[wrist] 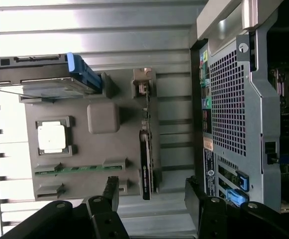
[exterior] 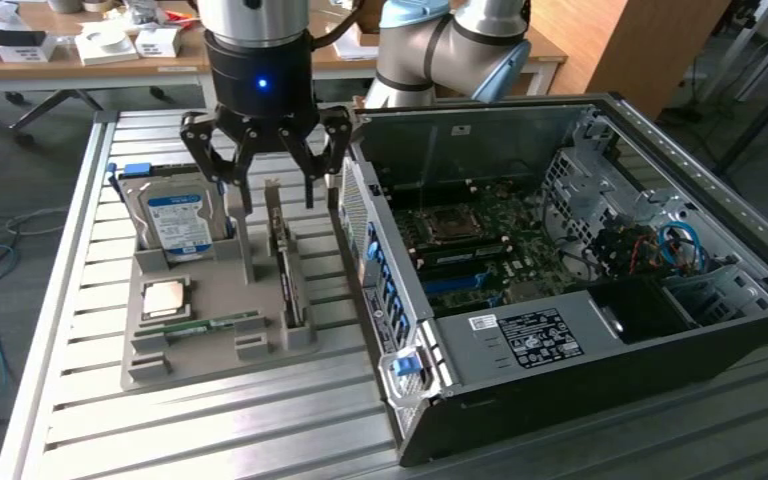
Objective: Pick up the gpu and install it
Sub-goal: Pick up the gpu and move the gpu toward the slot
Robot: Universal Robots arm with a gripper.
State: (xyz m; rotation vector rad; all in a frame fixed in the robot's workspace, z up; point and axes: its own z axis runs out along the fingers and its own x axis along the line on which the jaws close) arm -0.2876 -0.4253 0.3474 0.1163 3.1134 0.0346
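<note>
**Exterior view**
- State of the gripper (exterior: 268, 190): fingers spread wide, nothing grasped, nothing touched.
- Place of the gpu (exterior: 285, 270): standing on its long edge in a slot of the grey tray (exterior: 197, 368), on the side nearest the computer case (exterior: 558, 290); not lifted.
- Direction from gripper to gpu: straight down, with the fingertips close above the upper edge of the card.
- Long axis of the gpu: along the tray, parallel with the near wall of the case.
- Materials: thin dark board with flat faces and a narrow top edge; matte grey tray with moulded pockets; shiny slatted metal table (exterior: 224, 430).
- Neighbours: boxy hard drive (exterior: 177, 225) with a blue-white label, upright at the exterior view's left of the card; square silver chip (exterior: 167, 298) lying flat in its pocket and narrow memory stick (exterior: 204, 325) standing on its long edge in its holders.

**Wrist view**
- gpu (wrist: 145, 159): seen edge-on as one thin dark strip with a pale metal piece at one end, between the hard drive (wrist: 45, 84) and the case (wrist: 234, 109).
- gripper (wrist: 150, 181): black fingers (wrist: 107, 196) well apart, with the line of the card passing through the gap between them.
- Judgement: closing direction seems to be across the thin side of the card, so suited to a pinch on its flat faces.
- Case wall: grey perforated sheet metal, just beside the tray.
</note>
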